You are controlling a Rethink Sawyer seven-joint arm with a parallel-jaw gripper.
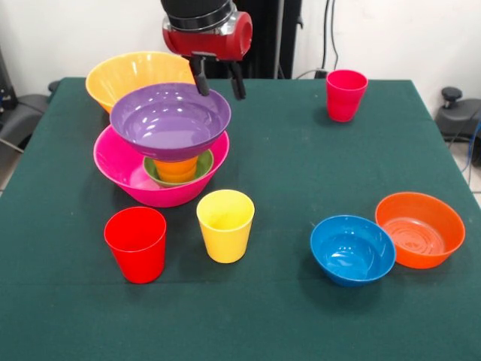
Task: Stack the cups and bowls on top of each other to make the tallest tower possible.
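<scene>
At left, the orange-yellow bowl stands behind the tower: pink bowl, green bowl, orange cup, purple bowl on top. The gripper hangs spread at its far rim, holding nothing. Red cup and yellow cup stand in front; rightward, blue bowl, pink cup, orange bowl.

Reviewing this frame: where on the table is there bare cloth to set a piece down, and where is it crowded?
Free: the wide middle between the yellow cup, crimson-pink cup and blue bowl; also the near strip in front of the red cup. Crowded: the tower corner with the orange-yellow bowl under the gripper.
</scene>
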